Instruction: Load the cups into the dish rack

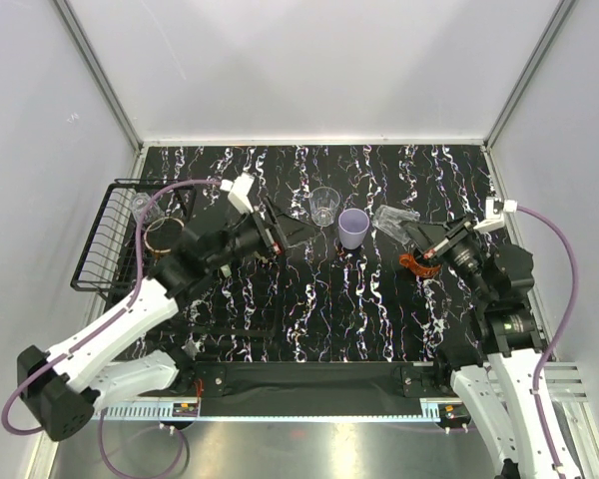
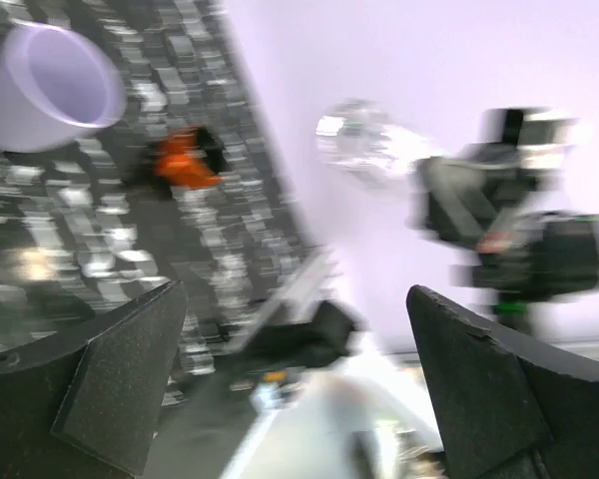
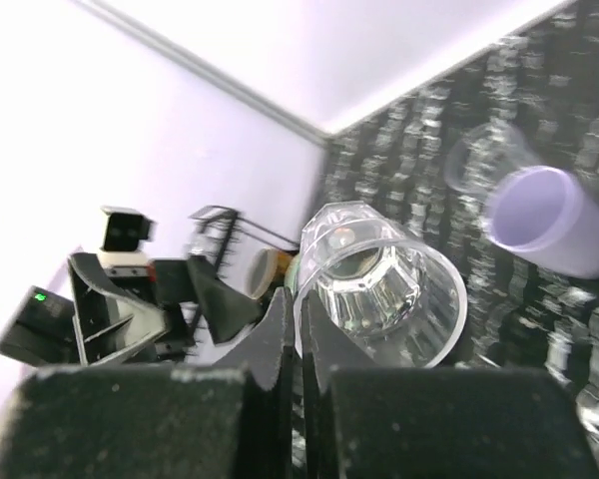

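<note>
Right gripper (image 3: 298,324): jaws closed on the rim wall of a clear faceted drinking glass (image 3: 379,289), held tilted and off the black white-veined tabletop (image 1: 379,319). Ahead of its fingertips, and apart from them, stand a lavender plastic cup (image 1: 352,228) and, just past that, a second clear glass (image 1: 324,205), both upright. A small orange-red shape (image 1: 416,264) sits just beside this gripper on its near side; it is a loose object on the tabletop. Left gripper (image 1: 298,228): jaws spread wide, holding nothing, with the lavender plastic cup near and ahead of its fingertips. The black wire dish rack (image 1: 120,239) lies behind the left gripper, alongside its forearm and well apart from the right gripper; inside are a third clear glass (image 1: 145,208) and a dark copper-rimmed mug (image 1: 160,238)
</note>
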Robot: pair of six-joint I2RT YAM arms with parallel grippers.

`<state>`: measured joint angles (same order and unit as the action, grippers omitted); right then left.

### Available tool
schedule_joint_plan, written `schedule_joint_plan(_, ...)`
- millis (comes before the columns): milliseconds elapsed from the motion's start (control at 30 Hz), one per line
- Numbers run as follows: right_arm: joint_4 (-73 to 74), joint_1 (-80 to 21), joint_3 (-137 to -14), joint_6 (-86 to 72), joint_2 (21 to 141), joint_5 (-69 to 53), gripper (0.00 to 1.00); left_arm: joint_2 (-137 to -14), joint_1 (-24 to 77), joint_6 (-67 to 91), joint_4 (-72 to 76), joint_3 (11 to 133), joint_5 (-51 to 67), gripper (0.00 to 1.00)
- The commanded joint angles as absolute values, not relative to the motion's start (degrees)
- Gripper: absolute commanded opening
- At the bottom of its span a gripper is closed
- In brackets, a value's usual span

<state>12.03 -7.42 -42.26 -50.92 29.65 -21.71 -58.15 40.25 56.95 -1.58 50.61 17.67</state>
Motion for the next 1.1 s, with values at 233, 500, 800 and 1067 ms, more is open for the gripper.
schedule_joint_plan(233, -30.7, -7.1, -32.1, -73.3, 27.7, -28.5, 0.00, -52.3, 50.3, 67.4, 19.7, 47.5, 1.6, 0.99)
schedule_joint_plan(500, -39.9, -7.3, -30.4, -82.8, 28.5, -30.0, 0.00, -58.4, 58.9, 56.9, 35.0, 46.4, -6.7, 0.99)
schedule_joint_plan(800, -39.6, -7.2, -33.8, -87.4, 30.2, -33.9, 0.00, -66.5, 62.5, 45.2, 46.9, 51.1, -4.3, 0.99)
schedule_joint_plan(1067, -40.4, -7.2, -33.8, -91.2, 29.9, -34.7, 0.00, -74.1, 63.0, 43.0, 57.6, 54.8, -2.7, 0.99)
